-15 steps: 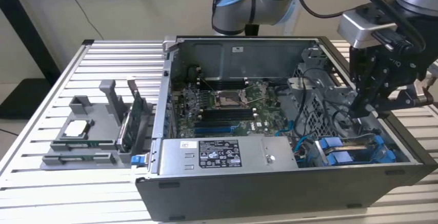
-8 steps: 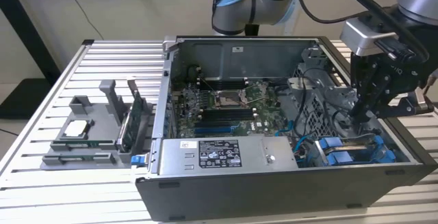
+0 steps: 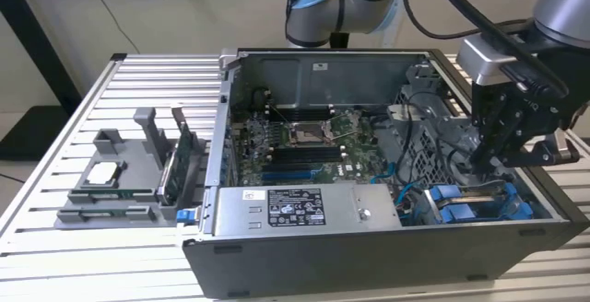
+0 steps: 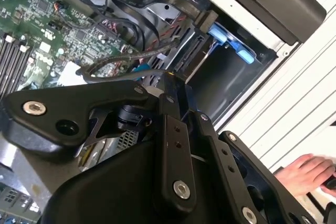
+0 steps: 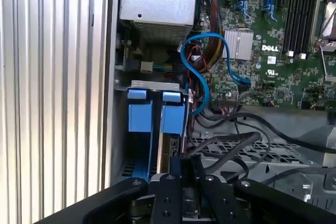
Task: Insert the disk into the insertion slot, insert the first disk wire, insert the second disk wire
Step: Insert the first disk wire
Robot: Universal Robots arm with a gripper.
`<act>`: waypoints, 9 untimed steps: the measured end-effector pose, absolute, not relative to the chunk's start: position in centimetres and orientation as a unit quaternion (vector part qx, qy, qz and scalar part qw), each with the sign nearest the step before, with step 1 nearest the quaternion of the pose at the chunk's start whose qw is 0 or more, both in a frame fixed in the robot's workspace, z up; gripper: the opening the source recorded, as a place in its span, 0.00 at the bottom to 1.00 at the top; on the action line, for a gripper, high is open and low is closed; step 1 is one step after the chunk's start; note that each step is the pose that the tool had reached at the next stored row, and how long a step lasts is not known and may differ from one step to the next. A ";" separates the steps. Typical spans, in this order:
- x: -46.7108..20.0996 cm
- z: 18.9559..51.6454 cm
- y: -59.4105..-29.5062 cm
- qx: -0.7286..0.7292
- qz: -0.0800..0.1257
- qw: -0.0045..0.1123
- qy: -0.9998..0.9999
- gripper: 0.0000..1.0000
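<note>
here, the gripper [image 3: 487, 158] hangs inside the open computer case [image 3: 369, 267], at the exterior view's right, just above the insertion slot [image 3: 454, 209] with its blue fittings. the disk [image 5: 167, 153] sits in that slot. the jaws appear closed on a black disk wire [image 5: 231, 142] beside the disk's connector edge.

— Any lettering to read here?
— A white printed label [image 3: 297, 208] sits on the power supply [image 3: 374, 197], just beside the motherboard [image 5: 273, 77]; its lines are too small to make out. White markings [image 5: 270, 48] stand on the motherboard itself.
</note>
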State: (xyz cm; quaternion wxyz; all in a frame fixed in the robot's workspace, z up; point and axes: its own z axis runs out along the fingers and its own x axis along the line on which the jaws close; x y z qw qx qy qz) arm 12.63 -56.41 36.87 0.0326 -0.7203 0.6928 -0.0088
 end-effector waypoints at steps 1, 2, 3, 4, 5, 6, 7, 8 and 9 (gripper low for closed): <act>12.6 36.8 -56.4 -0.717 -0.009 0.032 0.697 0.19; 12.6 36.7 -56.5 -0.713 -0.009 0.032 0.700 0.19; 12.6 36.6 -56.5 -0.711 -0.008 0.032 0.703 0.19; 12.6 36.6 -56.6 -0.709 -0.008 0.031 0.705 0.19; 12.6 36.6 -56.6 -0.707 -0.007 0.030 0.706 0.19; 12.6 36.5 -56.7 -0.706 -0.006 0.029 0.707 0.19; 12.7 36.5 -56.8 -0.706 -0.005 0.028 0.708 0.19; 12.7 36.5 -56.8 -0.705 -0.003 0.026 0.709 0.19; 12.7 36.4 -56.9 -0.704 -0.002 0.025 0.710 0.19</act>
